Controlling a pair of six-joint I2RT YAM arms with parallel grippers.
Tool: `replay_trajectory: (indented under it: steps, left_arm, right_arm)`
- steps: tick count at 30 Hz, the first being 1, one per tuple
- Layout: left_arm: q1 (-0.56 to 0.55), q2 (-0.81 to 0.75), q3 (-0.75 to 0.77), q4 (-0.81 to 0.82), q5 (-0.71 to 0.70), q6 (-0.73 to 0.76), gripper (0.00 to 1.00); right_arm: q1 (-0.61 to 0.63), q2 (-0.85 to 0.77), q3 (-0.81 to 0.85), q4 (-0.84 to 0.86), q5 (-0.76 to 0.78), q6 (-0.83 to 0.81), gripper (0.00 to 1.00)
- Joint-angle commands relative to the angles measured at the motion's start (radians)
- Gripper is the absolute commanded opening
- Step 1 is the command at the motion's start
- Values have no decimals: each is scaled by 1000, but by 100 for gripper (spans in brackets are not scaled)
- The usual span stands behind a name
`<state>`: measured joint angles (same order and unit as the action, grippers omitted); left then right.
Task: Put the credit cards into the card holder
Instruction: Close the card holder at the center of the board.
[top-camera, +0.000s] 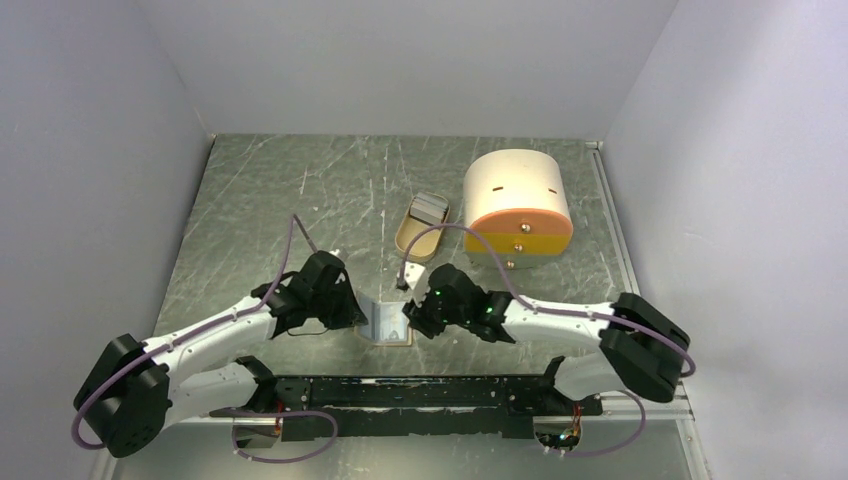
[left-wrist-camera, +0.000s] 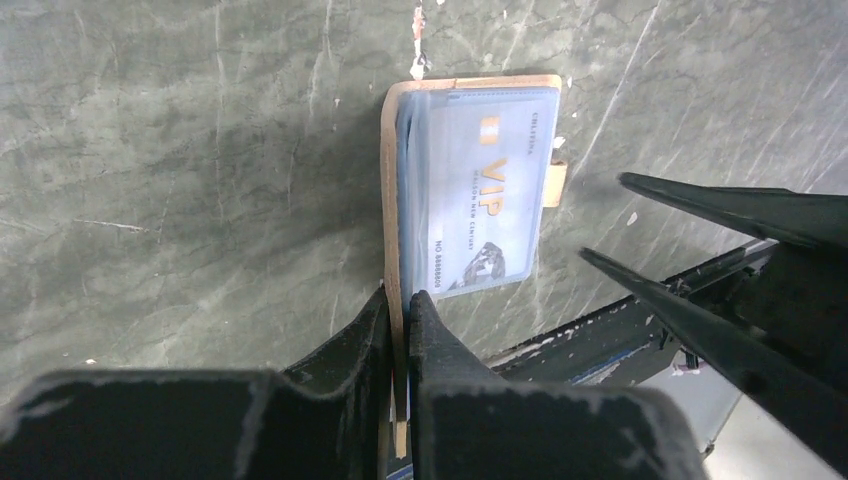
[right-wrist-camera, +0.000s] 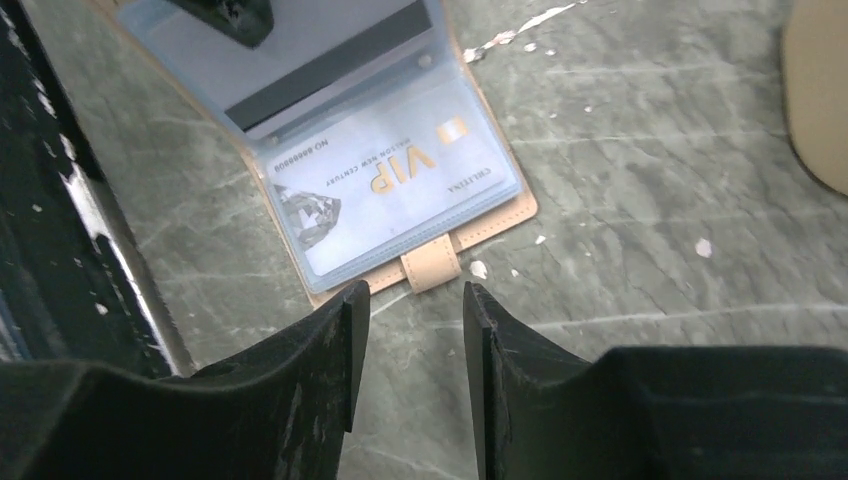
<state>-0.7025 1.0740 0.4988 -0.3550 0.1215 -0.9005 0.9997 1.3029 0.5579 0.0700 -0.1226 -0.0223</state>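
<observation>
At left, we are pinching the card holder's (left-wrist-camera: 391, 200) tan cover with our left gripper (left-wrist-camera: 399, 300), opening it on the desk (left-wrist-camera: 180, 180). Both credit cards (right-wrist-camera: 390, 190) are appearing sleeved. Our right gripper (right-wrist-camera: 412, 295) is hovering spread beside the snap tab (right-wrist-camera: 430, 268); folding shut likely follows.

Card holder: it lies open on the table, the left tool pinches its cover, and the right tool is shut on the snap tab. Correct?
No. The right tool is open, not shut on the snap tab: the right wrist view shows its fingers apart and the tab free before them. The card holder does lie open on the table, its cover pinched by the left tool.
</observation>
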Motion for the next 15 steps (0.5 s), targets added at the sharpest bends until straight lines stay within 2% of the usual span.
replay_trajectory:
  steps: [1, 5, 15]
  left_arm:
    - [22, -17, -2, -14, 76, 34, 9]
    - [23, -14, -4, -10, 82, 36, 10]
    - [24, 13, 1, -4, 96, 47, 10]
  right_arm:
    - [46, 93, 52, 24, 19, -138, 44]
    - [68, 142, 72, 24, 67, -162, 50]
    - [73, 226, 126, -33, 126, -209, 50]
